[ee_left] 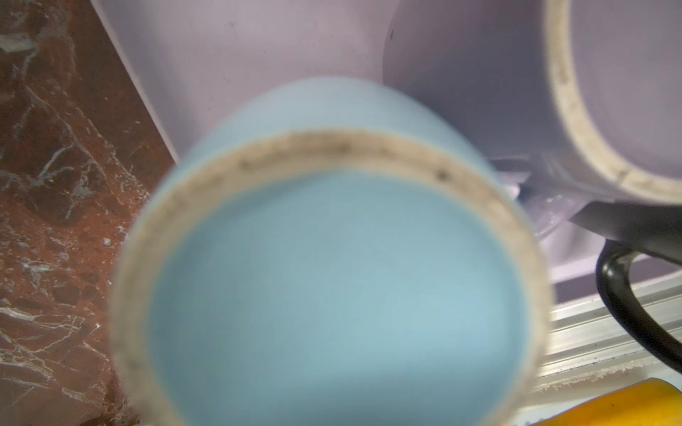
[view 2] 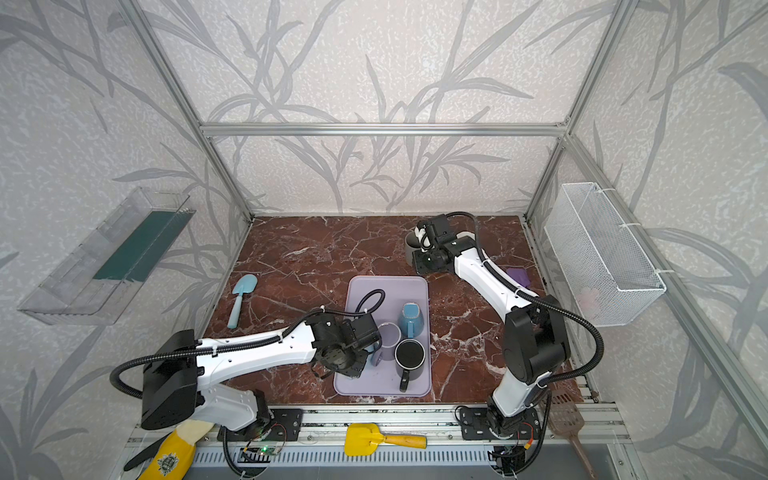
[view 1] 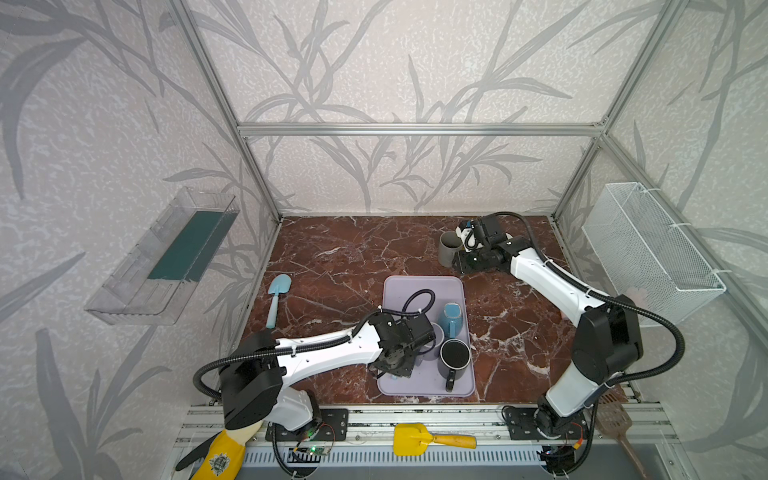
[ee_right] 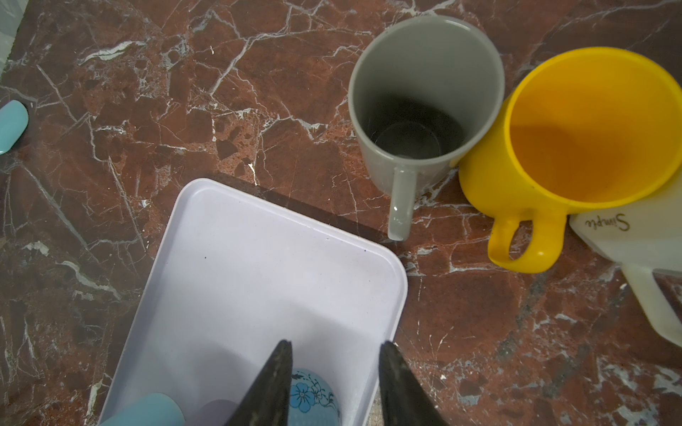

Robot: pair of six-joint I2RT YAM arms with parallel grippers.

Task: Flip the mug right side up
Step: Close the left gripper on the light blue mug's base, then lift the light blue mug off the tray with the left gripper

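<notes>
Though blurry, pale blue mug point(ee_left: 334, 295) bottom-first (lavender mug point(ee_left: 461, 92) beside)

One legible marking: the script word "Simple" on a white container point(ee_right: 634, 239) beside the yellow mug point(ee_right: 590, 129), in the right wrist view. The crest on the yellow glove point(view 1: 220, 457) is too small to read.

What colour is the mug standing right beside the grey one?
Bright yellow. The yellow mug stands beside the grey mug; the right wrist view shows it best.
</notes>
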